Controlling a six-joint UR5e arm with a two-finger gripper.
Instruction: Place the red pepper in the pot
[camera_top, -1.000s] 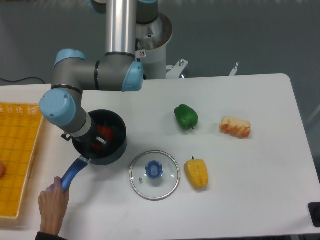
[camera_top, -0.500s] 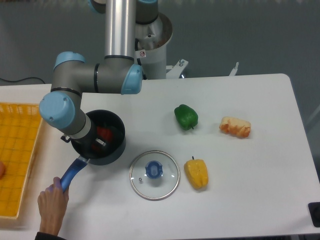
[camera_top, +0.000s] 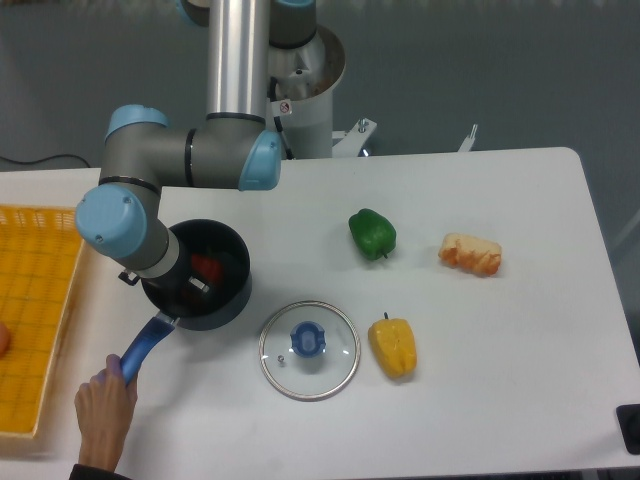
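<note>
The red pepper (camera_top: 208, 266) was seen lying inside the pot (camera_top: 228, 300), at the left side of the white table (camera_top: 520, 400). Only part of its glossy red skin could be made out, the rest being covered by the arm's wrist. The gripper (camera_top: 192, 285) was lowered into the pot beside the pepper; its fingers were largely hidden by the wrist and the pot wall, so it could not be told whether they were spread or closed, or whether the pepper was touched by them. The pot's blue handle (camera_top: 145, 348) was pointed toward the near left edge of the table, and its end was held by a person's hand (camera_top: 103, 405).

Just right of the pot, the glass lid (camera_top: 310, 349) with its blue knob was laid flat on the table. The yellow pepper (camera_top: 393, 346) was placed just beside the lid, on its right. The green pepper (camera_top: 372, 232) was set farther back, and a bread roll (camera_top: 471, 253) lay to its right. A yellow basket (camera_top: 35, 310) was stood at the far left.
</note>
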